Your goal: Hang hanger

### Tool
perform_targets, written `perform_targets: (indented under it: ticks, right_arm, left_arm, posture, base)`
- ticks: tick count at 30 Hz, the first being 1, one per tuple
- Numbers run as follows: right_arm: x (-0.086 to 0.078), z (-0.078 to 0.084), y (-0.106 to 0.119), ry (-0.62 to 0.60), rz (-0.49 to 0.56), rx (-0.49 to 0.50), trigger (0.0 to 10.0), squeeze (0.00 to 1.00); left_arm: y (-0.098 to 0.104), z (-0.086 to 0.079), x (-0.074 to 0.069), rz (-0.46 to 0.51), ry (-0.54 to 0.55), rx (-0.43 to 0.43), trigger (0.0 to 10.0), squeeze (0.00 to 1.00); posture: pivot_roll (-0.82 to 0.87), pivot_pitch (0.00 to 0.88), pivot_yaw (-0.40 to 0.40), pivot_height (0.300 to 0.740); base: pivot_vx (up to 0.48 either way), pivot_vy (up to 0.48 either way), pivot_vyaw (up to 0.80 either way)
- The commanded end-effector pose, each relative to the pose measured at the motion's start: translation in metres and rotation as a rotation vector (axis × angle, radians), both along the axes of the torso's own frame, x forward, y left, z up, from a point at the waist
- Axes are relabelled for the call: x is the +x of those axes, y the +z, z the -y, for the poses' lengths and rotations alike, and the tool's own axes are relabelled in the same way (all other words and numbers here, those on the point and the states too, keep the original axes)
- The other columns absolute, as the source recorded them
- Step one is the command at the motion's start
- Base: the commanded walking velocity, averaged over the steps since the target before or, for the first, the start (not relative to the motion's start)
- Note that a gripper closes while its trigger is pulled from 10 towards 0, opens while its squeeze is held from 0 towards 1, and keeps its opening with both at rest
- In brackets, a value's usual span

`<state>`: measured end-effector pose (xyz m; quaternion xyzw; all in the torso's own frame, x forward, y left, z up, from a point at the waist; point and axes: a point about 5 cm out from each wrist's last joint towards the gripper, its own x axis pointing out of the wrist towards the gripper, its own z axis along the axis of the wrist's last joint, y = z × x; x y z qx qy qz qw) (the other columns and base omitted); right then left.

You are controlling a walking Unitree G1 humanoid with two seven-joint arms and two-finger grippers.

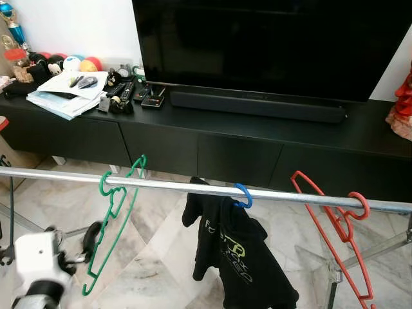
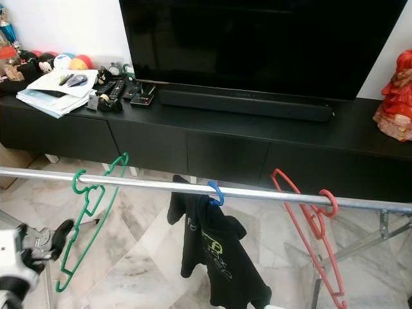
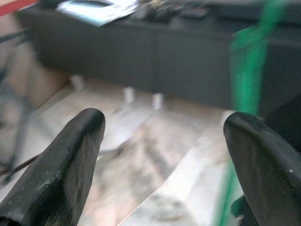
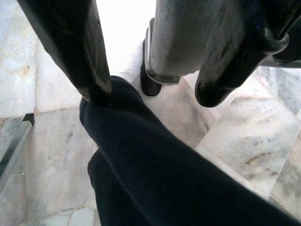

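A: Eyes on the green plastic hanger [image 1: 112, 222], hooked over the long silver metal rail [image 1: 193, 188] toward the robot's left end, its frame dangling down and tilted toward the marble floor [image 1: 154, 257].

B: And the left gripper [image 3: 164, 155] sits low, just beside that green frame, fingers spread wide with nothing between them; the green bar runs past the outer side of one finger [image 3: 263, 165].

A: So the hanger's long axis drops steeply from rail to floor, just to the right of the left gripper. Left arm is clearly the nearer one.

B: Right gripper [image 4: 150, 70] points down at the floor, fingers parted, dark fabric [image 4: 155, 165] lying under them, touching one tip but, I'd say, not pinched.

A: Further along, a black printed T-shirt [image 1: 235, 257] hangs on a blue hook [image 1: 243, 195], then a red plastic hanger [image 1: 335, 238].

B: Behind, the black TV counter [image 1: 257, 148] carries the big television [image 1: 270, 45] and papers [image 1: 64, 93]
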<state>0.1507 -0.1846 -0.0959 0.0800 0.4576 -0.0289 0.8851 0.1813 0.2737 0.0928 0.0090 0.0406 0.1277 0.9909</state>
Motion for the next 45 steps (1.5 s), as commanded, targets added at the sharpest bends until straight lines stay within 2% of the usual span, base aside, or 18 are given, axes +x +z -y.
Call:
perform_targets:
  ticks: [1, 2, 4, 6, 11, 12, 13, 14, 15, 16, 18, 21, 22, 23, 24, 29, 36, 45]
  right_arm:
    - [-0.006, -0.001, -0.003, -0.002, -0.027, 0.006, 10.0, 0.0]
    - [-0.006, -0.001, -0.003, -0.002, -0.027, 0.006, 10.0, 0.0]
    - [-0.006, -0.001, -0.003, -0.002, -0.027, 0.006, 10.0, 0.0]
    - [-0.005, 0.001, -0.002, -0.007, -0.026, 0.004, 10.0, 0.0]
    - [-0.005, 0.004, -0.002, -0.013, -0.026, 0.0, 10.0, 0.0]
    - [-0.004, 0.005, -0.002, -0.015, -0.026, -0.002, 10.0, 0.0]
    - [-0.004, 0.006, -0.001, -0.017, -0.026, -0.004, 10.0, 0.0]
    - [-0.004, 0.007, -0.001, -0.019, -0.026, -0.005, 10.0, 0.0]
    - [-0.004, 0.007, -0.001, -0.019, -0.026, -0.005, 10.0, 0.0]
    - [-0.004, 0.008, -0.001, -0.021, -0.026, -0.007, 10.0, 0.0]
    - [-0.004, 0.01, -0.001, -0.026, -0.025, -0.008, 10.0, 0.0]
    - [-0.004, 0.011, -0.001, -0.033, -0.022, -0.009, 10.0, 0.0]
    - [-0.004, 0.011, -0.001, -0.034, -0.022, -0.01, 10.0, 0.0]
    - [-0.004, 0.009, -0.001, -0.034, -0.02, -0.01, 10.0, 0.0]
    - [-0.004, 0.009, -0.001, -0.034, -0.02, -0.01, 10.0, 0.0]
    - [-0.003, 0.006, -0.001, -0.03, -0.017, -0.011, 10.0, 0.0]
    - [-0.002, 0.005, 0.0, -0.031, -0.011, -0.009, 10.0, 0.0]
    - [-0.001, 0.006, 0.0, -0.03, -0.003, -0.007, 10.0, 0.0]
  left_arm:
    - [-0.032, -0.026, -0.021, -0.131, 0.144, -0.001, 10.0, 0.0]
    - [-0.032, -0.026, -0.021, -0.131, 0.144, -0.001, 10.0, 0.0]
    - [-0.056, -0.037, -0.033, -0.225, 0.225, -0.004, 10.0, 0.0]
    - [-0.072, -0.04, -0.041, -0.291, 0.267, -0.02, 10.0, 0.0]
    - [-0.09, -0.038, -0.048, -0.371, 0.28, -0.036, 10.0, 0.0]
    - [-0.104, -0.035, -0.053, -0.442, 0.266, -0.051, 10.0, 0.0]
    - [-0.121, -0.028, -0.057, -0.539, 0.208, -0.048, 10.0, 0.0]
    - [-0.138, -0.014, -0.061, -0.655, 0.079, -0.025, 10.0, 0.0]
    - [-0.138, -0.014, -0.061, -0.655, 0.079, -0.025, 10.0, 0.0]
    - [-0.153, -0.003, -0.067, -0.751, -0.027, 0.01, 10.0, 0.0]
    - [-0.17, 0.008, -0.075, -0.85, -0.122, 0.042, 10.0, 0.0]
    - [-0.173, 0.009, -0.072, -0.869, -0.107, 0.056, 10.0, 0.0]
    - [-0.173, 0.012, -0.066, -0.871, -0.111, 0.066, 10.0, 0.0]
    - [-0.172, 0.018, -0.053, -0.844, -0.131, 0.07, 10.0, 0.0]
    - [-0.172, 0.018, -0.053, -0.844, -0.131, 0.07, 10.0, 0.0]
    - [-0.171, 0.031, -0.031, -0.792, -0.15, 0.044, 10.0, 0.0]
    - [-0.172, 0.034, -0.029, -0.788, -0.151, 0.049, 10.0, 0.0]
    - [-0.174, 0.034, -0.032, -0.787, -0.128, 0.042, 10.0, 0.0]
  posture:
    - [0.06, 0.072, 0.002, 0.74]
    - [0.06, 0.072, 0.002, 0.74]
    - [0.05, 0.067, 0.004, 0.74]
    - [0.05, 0.067, 0.006, 0.74]
    - [0.05, 0.067, 0.004, 0.74]
    - [0.05, 0.073, -0.002, 0.74]
    - [0.05, 0.078, -0.007, 0.74]
    - [0.05, 0.078, -0.011, 0.74]
    - [0.05, 0.078, -0.011, 0.74]
    - [0.05, 0.081, -0.012, 0.74]
    - [0.03, 0.082, -0.013, 0.74]
    - [0.02, 0.084, -0.016, 0.74]
    - [0.02, 0.086, -0.019, 0.74]
    - [0.02, 0.087, -0.021, 0.74]
    - [0.02, 0.087, -0.021, 0.74]
    - [0.01, 0.093, -0.022, 0.74]
    - [0.01, 0.101, -0.023, 0.74]
    - [0.01, 0.105, -0.024, 0.74]
  base:
    - [0.0, 0.0, 0.0]
    - [0.0, 0.0, 0.0]
    - [0.0, 0.0, 0.0]
    - [0.0, 0.0, 0.0]
    - [0.0, 0.0, 0.0]
    - [0.0, 0.0, 0.0]
    - [0.0, 0.0, 0.0]
    - [0.0, 0.0, 0.0]
    - [0.0, 0.0, 0.0]
    - [0.0, 0.0, 0.0]
    - [0.0, 0.0, 0.0]
    - [0.0, 0.0, 0.0]
    - [0.0, 0.0, 0.0]
    - [0.0, 0.0, 0.0]
    - [0.0, 0.0, 0.0]
    - [0.0, 0.0, 0.0]
    - [0.0, 0.0, 0.0]
    - [0.0, 0.0, 0.0]
